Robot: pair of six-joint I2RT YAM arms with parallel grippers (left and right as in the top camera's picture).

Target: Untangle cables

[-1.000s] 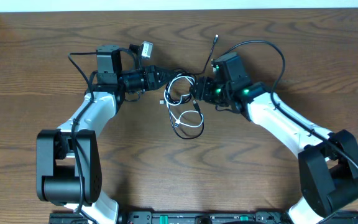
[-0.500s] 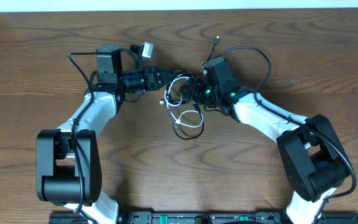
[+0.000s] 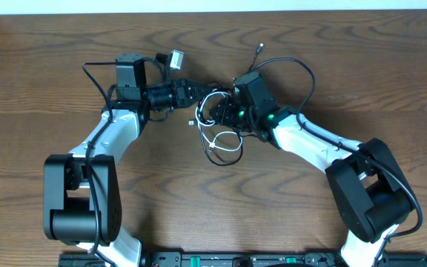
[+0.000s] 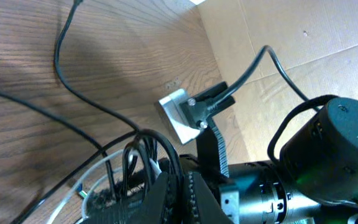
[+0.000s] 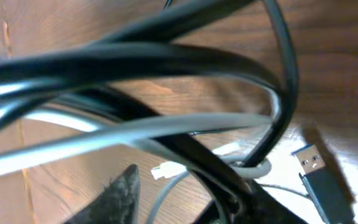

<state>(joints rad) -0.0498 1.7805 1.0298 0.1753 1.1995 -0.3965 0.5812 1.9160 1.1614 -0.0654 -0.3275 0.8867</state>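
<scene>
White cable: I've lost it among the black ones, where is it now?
In the overhead view the white cable lies mid-table, looping just nearer the robot than the black cables bunched between the left gripper and right gripper.

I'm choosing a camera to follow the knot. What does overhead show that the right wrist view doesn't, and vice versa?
Only overhead: the left gripper at the cables, and the white cable looping out of the knot across the wood. Only right wrist: up close, a black plug with a metal tip lying beside the strands. Both: black and white strands crossing.
</scene>
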